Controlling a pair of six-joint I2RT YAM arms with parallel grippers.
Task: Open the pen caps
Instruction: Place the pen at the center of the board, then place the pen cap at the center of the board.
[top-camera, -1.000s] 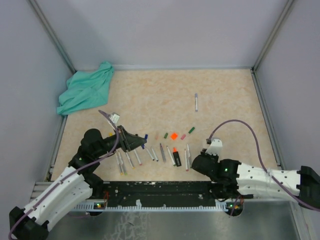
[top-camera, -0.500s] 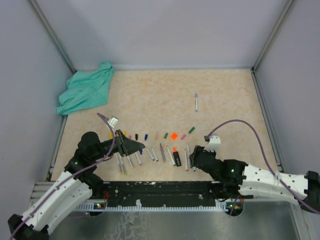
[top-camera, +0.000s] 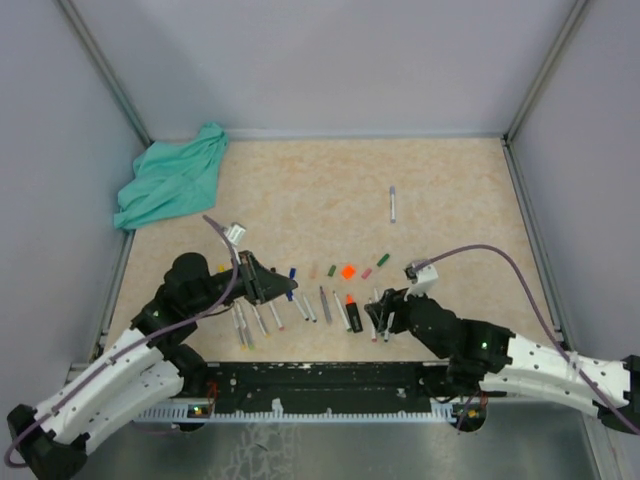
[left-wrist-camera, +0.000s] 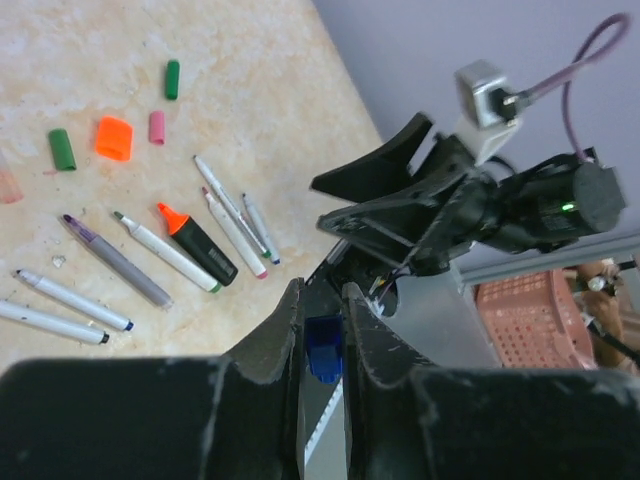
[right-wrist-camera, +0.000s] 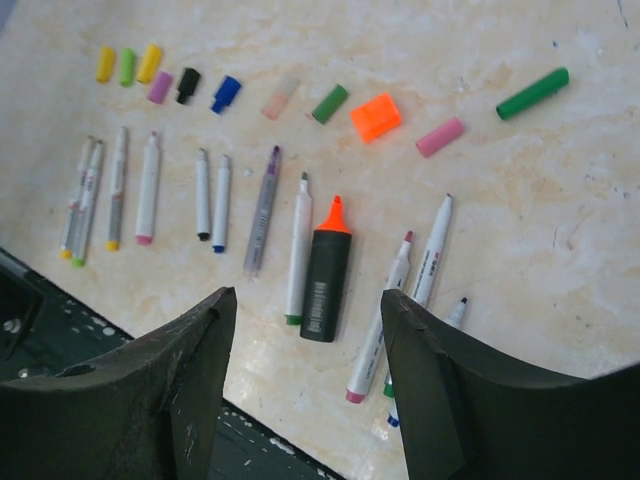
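Note:
Loose pen caps lie in a row on the table: yellow (right-wrist-camera: 105, 63), black (right-wrist-camera: 187, 84), blue (right-wrist-camera: 226, 93), orange (right-wrist-camera: 375, 117), pink (right-wrist-camera: 440, 136) and green (right-wrist-camera: 532, 92). Below them lie uncapped pens and a black highlighter (right-wrist-camera: 327, 272). My left gripper (left-wrist-camera: 322, 300) is shut on a small blue cap (left-wrist-camera: 325, 348), held above the left pens (top-camera: 258, 318). My right gripper (right-wrist-camera: 308, 305) hangs open above the highlighter and the pens to its right, with nothing between its fingers. In the top view the right gripper (top-camera: 381, 314) is near the front edge.
A lone pen (top-camera: 393, 205) with a purple cap on it lies far back on the right. A teal cloth (top-camera: 170, 180) is bunched in the back left corner. Walls enclose the table. A red basket (left-wrist-camera: 525, 315) stands beyond the front rail.
My right gripper has opened and moved left over the pens on the right. My left gripper dipped toward the front, then came back, still shut on the blue cap.

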